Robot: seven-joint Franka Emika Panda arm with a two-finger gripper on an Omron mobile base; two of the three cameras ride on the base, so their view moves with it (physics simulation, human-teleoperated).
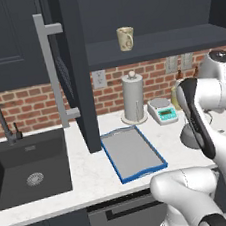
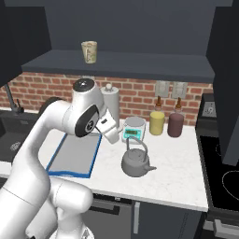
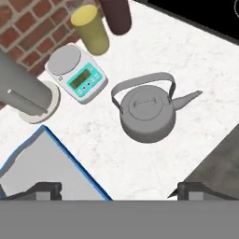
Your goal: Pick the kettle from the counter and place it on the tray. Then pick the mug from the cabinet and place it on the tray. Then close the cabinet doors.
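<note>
Marble counter (image 2: 182, 158): kettle (image 2: 136, 163) upright, spout toward stove; fingers (image 3: 44, 188) spread wide above, empty.

I see the white marble counter (image 2: 182, 168) carrying a grey blue-rimmed tray (image 2: 74, 156), squat grey metal kettle (image 2: 136, 163), white-teal scale (image 2: 134, 129), yellow cylinder (image 2: 157, 122) and maroon cylinder (image 2: 176, 123).
</note>
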